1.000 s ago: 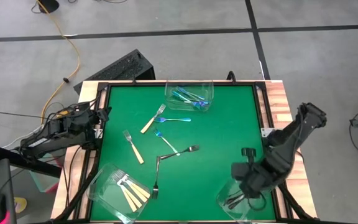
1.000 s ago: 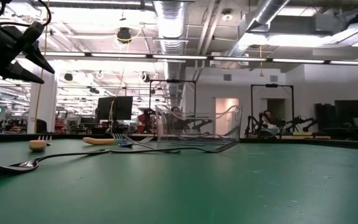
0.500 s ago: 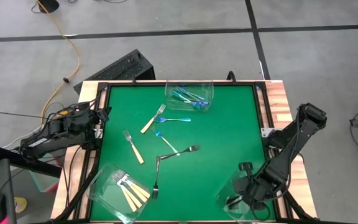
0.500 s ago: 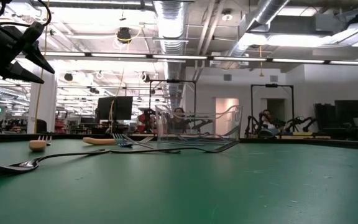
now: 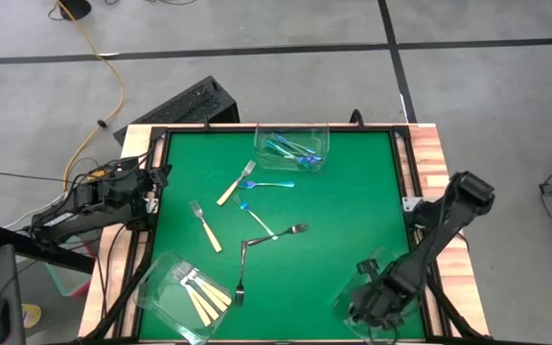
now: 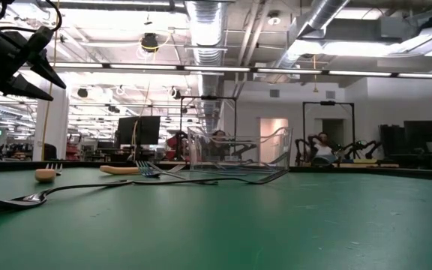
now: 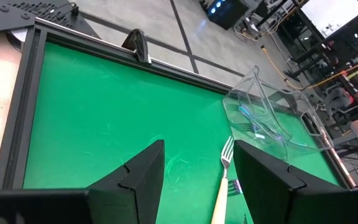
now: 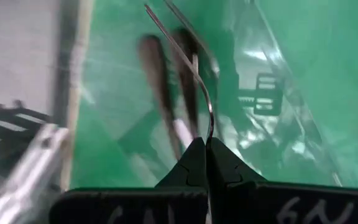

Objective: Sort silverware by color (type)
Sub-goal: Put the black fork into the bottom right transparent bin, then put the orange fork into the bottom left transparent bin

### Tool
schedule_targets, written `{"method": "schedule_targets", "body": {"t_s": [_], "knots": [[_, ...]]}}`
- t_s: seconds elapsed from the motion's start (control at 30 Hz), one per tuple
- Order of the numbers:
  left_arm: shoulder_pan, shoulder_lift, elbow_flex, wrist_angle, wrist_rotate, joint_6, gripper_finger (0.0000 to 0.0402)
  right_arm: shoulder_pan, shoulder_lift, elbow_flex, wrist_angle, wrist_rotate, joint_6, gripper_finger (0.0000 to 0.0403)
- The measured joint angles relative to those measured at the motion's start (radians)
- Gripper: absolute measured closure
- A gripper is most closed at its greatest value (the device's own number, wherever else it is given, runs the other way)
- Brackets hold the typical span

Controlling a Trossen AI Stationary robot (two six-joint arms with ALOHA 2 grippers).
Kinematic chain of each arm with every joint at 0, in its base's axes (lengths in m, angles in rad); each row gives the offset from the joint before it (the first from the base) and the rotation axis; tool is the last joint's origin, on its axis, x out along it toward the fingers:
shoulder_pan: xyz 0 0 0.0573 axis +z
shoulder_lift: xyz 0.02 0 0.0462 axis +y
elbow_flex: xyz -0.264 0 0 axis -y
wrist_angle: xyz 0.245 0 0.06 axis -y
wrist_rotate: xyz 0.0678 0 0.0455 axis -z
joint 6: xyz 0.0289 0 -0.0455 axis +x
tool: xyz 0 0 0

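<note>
I had the right gripper [image 5: 370, 309] down in the clear tub [image 5: 345, 303] at the near right corner, fingers pinched tight on a slim grey fork [image 8: 194, 74], other grey forks [image 8: 160, 87] lying under it. Step in hand: dropping the grey one with its kind. Next I judged I'd need to open, let it fall, lift clear of the tub wall.

Left gripper [image 7: 197, 180] sat parked at the table's left edge, fingers part open, holding nothing.

On the green mat [image 5: 353, 192]: two tan forks [image 5: 205, 226], blue ones [image 5: 254, 218] and two grey forks [image 5: 241, 271] mid-table still loose. Tan tub [image 5: 161, 283] near left, blue tub [image 5: 319, 139] far middle.
</note>
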Motion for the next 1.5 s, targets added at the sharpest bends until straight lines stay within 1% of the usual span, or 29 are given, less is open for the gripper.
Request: {"method": "schedule_targets", "body": {"t_s": [0.2, 0.37, 0.6, 0.8, 1.13, 1.37, 1.5], "knots": [[0.0, 0.0, 0.0, -0.001, -0.002, 0.0, 0.0226, -0.001, 0.094, 0.0, 0.011, 0.001, -0.033, 0.0398], [0.0, 0.0, 0.0, -0.001, -0.002, 0.0, 0.0226, -0.001, 0.129, 0.0, 0.08, 0.001, -0.077, 0.0397], [0.0, 0.0, 0.0, -0.001, -0.003, 0.0, 0.0226, -0.002, 0.133, 0.0, 0.089, 0.011, -0.072, 0.0358], [0.0, 0.0, 0.0, -0.001, -0.003, 0.0, 0.0226, -0.002, 0.132, 0.001, 0.093, 0.009, -0.053, 0.0349], [0.0, 0.0, 0.0, -0.001, -0.003, 0.0, 0.0226, -0.015, 0.132, 0.14, -0.019, 0.002, -0.067, 0.0346], [0.0, 0.0, 0.0, -0.001, -0.003, -0.002, 0.0226, -0.017, 0.132, 0.275, -0.219, 0.003, -0.106, 0.0346], [0.0, 0.0, 0.0, -0.001, -0.003, -0.006, 0.0226, -0.031, 0.131, 0.36, -0.322, 0.055, -0.154, 0.0346]]}}
